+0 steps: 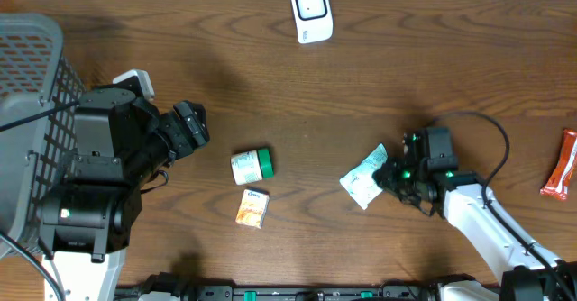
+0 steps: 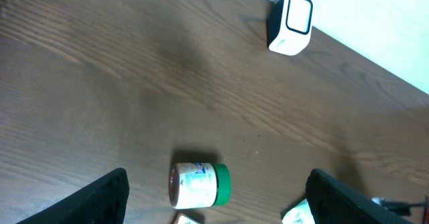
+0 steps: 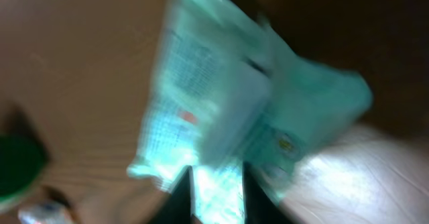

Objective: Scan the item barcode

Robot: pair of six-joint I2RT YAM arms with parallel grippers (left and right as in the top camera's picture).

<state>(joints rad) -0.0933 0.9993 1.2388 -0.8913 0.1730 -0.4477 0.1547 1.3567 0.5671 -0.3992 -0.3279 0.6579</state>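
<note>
Pouch [image 1: 363,178] lies on the table [image 1: 297,85], one edge between the right gripper's [image 1: 389,177] narrow fingers; blur hides whether they grip. Left gripper [image 1: 191,126] gapes wide high above the table; the scanner [image 1: 311,11] stands well apart.

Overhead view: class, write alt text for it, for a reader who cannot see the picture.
The right gripper, low over a wooden table, sits at the edge of a pale green packet. The left gripper, open, is high above the table, well away from a green-lidded jar lying on its side beside an orange packet. A white scanner stands at the far edge.
</note>
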